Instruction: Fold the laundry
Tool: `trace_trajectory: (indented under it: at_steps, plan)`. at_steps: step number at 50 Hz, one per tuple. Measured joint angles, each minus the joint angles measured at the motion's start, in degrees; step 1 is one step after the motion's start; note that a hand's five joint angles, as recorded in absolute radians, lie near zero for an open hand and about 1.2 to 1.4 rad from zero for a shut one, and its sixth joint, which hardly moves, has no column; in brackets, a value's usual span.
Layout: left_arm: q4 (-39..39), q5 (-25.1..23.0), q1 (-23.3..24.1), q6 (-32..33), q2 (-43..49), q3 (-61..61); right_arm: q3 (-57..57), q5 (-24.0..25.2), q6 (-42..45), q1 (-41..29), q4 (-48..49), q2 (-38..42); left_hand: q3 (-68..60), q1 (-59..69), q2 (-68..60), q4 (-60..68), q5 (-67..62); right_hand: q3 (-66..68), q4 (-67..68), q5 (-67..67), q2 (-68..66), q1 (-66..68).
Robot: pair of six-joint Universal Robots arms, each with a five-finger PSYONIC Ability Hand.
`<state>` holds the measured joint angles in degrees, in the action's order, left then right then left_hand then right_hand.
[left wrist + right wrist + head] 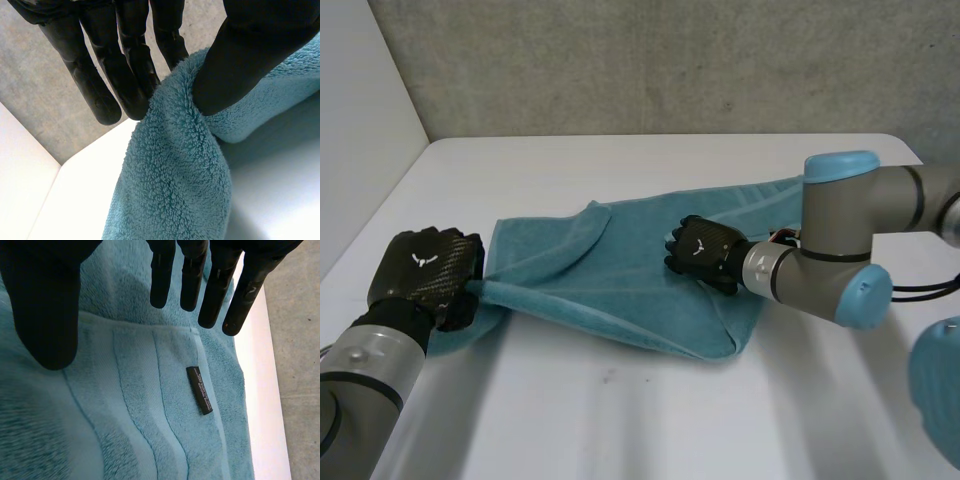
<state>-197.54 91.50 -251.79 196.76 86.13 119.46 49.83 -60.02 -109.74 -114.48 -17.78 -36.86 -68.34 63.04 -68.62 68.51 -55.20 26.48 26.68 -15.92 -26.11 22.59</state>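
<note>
A teal towel lies crumpled across the middle of the white table, partly folded over itself. My left hand is at the towel's left end, shut on a bunched corner. In the left wrist view the thumb pinches the fluffy cloth against the fingers. My right hand rests over the middle of the towel, open. In the right wrist view its fingers hang straight above the towel's banded hem, near a small dark label.
A grey wall runs behind the table's far edge, and a white wall stands at the left. The table's far edge lies just beyond the towel by my right hand. Bare tabletop stretches in front of the towel.
</note>
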Motion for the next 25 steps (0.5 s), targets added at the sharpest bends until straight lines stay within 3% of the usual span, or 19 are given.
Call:
trace_trajectory:
  at_steps: [10, 25]
  plan:
    - [-0.75, -1.26, -1.05, -0.01, 3.73, -2.54, 10.17, 0.39, 0.71, 0.62, -0.89, -8.49, 0.00, 0.00, 0.00, 0.00, 0.00, 0.09, 0.08, -0.18, -0.22, 0.01]
    - [-2.51, -1.15, -1.04, 0.03, 6.24, -3.76, 11.77, -0.27, 7.55, 0.79, -5.67, -8.72, 0.00, 0.00, -0.02, 0.00, 0.00, 0.09, 0.08, -0.34, -0.22, 0.01]
